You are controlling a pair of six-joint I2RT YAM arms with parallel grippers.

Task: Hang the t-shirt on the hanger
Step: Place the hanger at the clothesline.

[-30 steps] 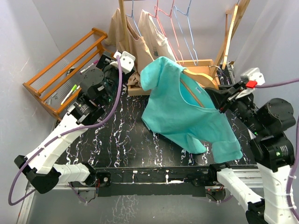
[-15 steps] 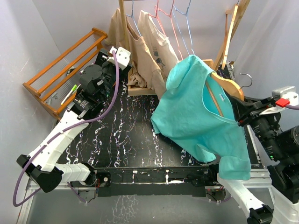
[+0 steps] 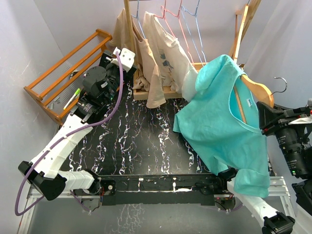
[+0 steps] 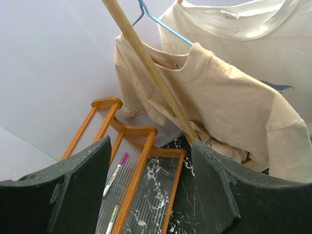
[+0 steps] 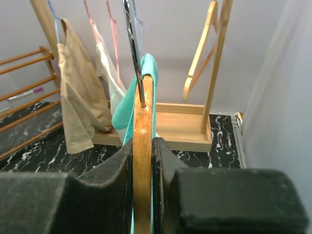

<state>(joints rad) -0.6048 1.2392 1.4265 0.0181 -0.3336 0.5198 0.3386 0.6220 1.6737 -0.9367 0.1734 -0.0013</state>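
The teal t-shirt hangs in the air at the right, draped over the wooden hanger, whose metal hook points right. My right gripper is shut on the hanger's shoulder. In the right wrist view the hanger is clamped edge-on in the right gripper, with the t-shirt behind it. My left gripper is at the back left near the rail post. It stands open and empty in the left wrist view, well away from the t-shirt.
Beige shirts hang on wire hangers from the rail at the back, over a wooden stand base. A slatted wooden rack holding markers stands at the left. A spare wooden hanger leans at the back right.
My right arm has carried the hanger and t-shirt to the right and higher, away from the beige shirts. The left arm drew back slightly early on, then stayed still.
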